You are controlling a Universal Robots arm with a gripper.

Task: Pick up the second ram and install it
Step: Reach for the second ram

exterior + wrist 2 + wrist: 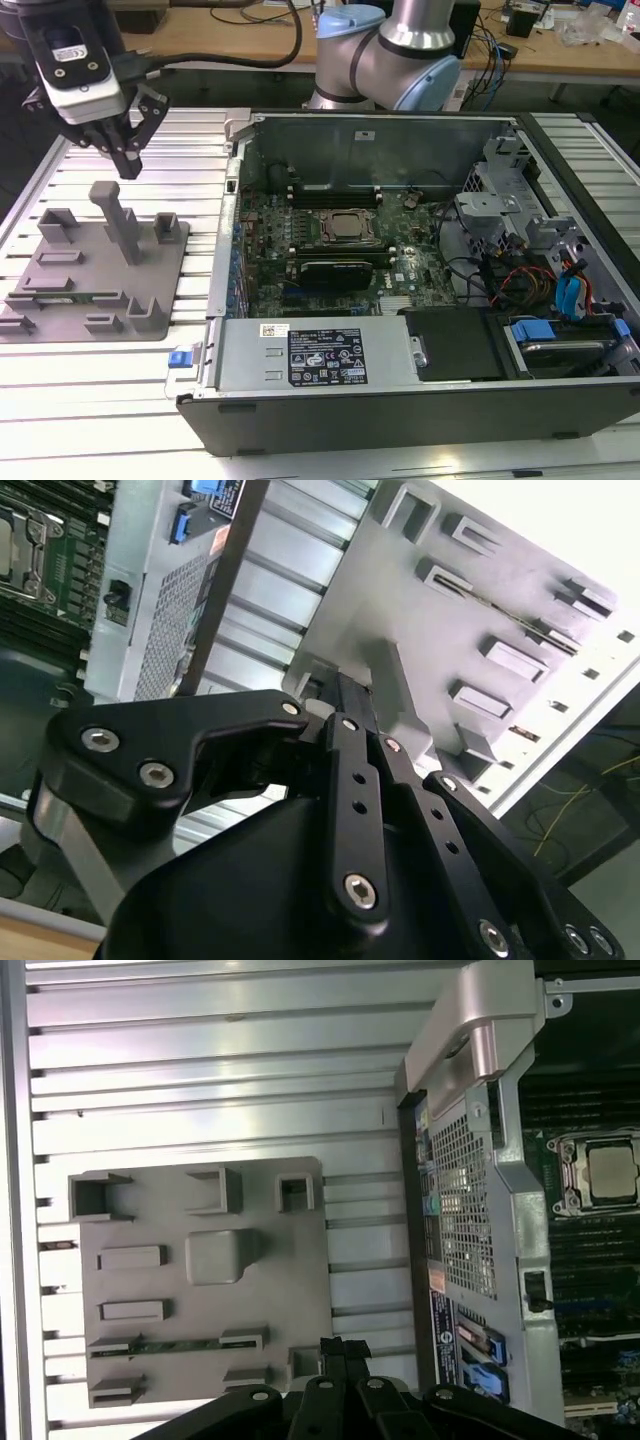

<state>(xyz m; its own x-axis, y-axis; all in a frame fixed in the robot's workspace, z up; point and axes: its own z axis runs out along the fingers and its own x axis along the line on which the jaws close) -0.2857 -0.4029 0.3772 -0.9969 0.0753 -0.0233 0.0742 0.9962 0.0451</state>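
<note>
1. Upper left, exterior view: gripper [128,166] hovers closed, empty, above the tray [165,280].
2. Lower left: ram [80,297] sits in tray, untouched; pickup step in hand.
3. Judged need: fingers opened, squared over the ram's thin edge.
4. Centre: computer case [400,400] open.

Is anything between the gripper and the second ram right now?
Nothing lies over the second ram on the grey fixture tray. The tray's tall post rises between it and the gripper in the exterior view, so a low sideways approach might meet it.
</note>
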